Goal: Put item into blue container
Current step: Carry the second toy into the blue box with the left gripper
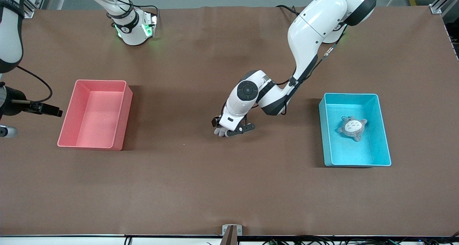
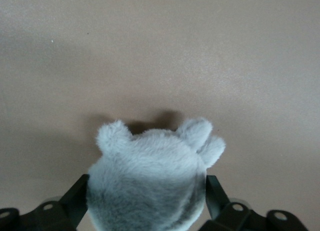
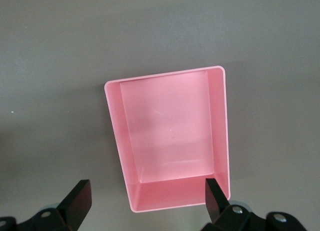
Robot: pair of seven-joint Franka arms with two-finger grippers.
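Left gripper [image 1: 235, 131] is down at the tabletop [image 1: 200, 187] near its middle, fingers set either side of a grey plush toy [image 2: 150, 183]. In the left wrist view the two black fingers [image 2: 75, 198] flank the toy's flanks closely; whether they are pressing it yet cannot be settled from these views. The toy rests on the tabletop, ears pointing away from the wrist.

The relation governing the next move: the blue container [image 1: 324, 130] lies toward the left arm's end of the table from the gripper, at much the same depth, well apart from it. In my judgement a lift and a sideways carry along the table's length would serve. The container's long axis runs near to far. The left arm is plainly the nearer to it.

Contents: the blue container already holds a second grey plush [image 1: 352, 127], lying about mid-floor. The pink bin [image 1: 122, 126], toward the right arm's end, is empty.

Right gripper [image 3: 147, 201] is moving high above the table by the pink bin, fingers wide apart and holding nothing.
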